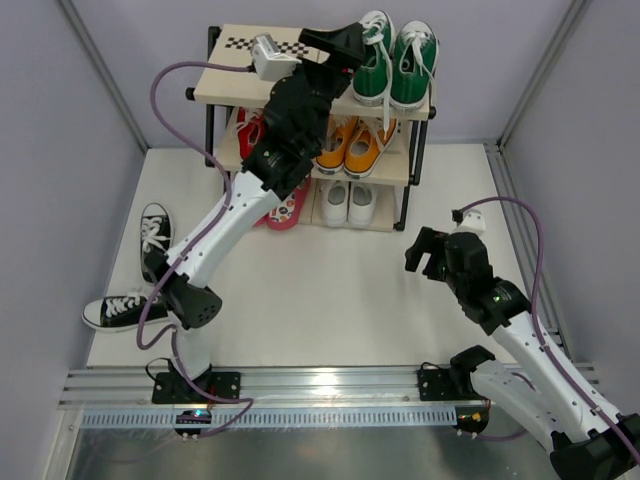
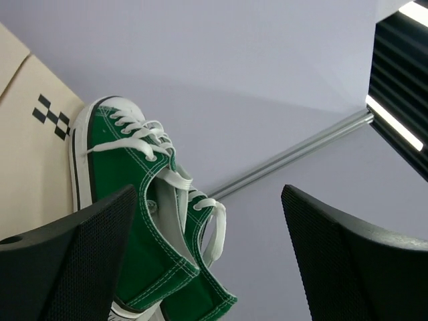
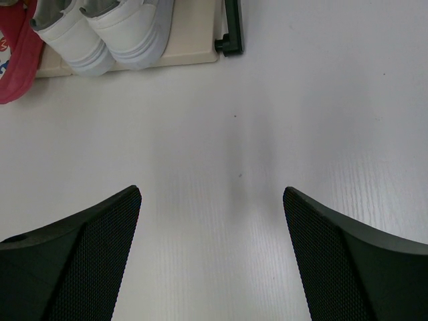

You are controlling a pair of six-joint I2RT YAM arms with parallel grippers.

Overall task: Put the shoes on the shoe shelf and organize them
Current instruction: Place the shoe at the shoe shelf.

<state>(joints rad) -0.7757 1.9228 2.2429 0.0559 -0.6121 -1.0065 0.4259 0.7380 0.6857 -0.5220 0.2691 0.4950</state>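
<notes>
**A:** Where were the green sneakers (image 1: pixel 395 65)?

**B:** They sat side by side at the right end of the top board of the shoe shelf (image 1: pixel 225 85). The canvas was deep green with white laces, white stitching and white rubber soles. From the left wrist, one white toe cap lay near the checkered strip (image 2: pixel 50 115).

**A:** And the left gripper (image 1: pixel 350 45)?

**B:** It was up at that top board, just beside the green pair. Its jaws were spread wide and held nothing.

**A:** What about the other pairs?

**B:** The small white shoes (image 1: pixel 347 203) stood on the bottom board, with the pink flip-flops (image 1: pixel 285 210) to their left. The black sneakers (image 1: pixel 122 311) lay apart on the table (image 1: pixel 320 290), near the left arm's base.

**A:** And the right gripper (image 1: pixel 430 255)?

**B:** It was open too, hanging over bare table in front of the shelf's right side.
</notes>
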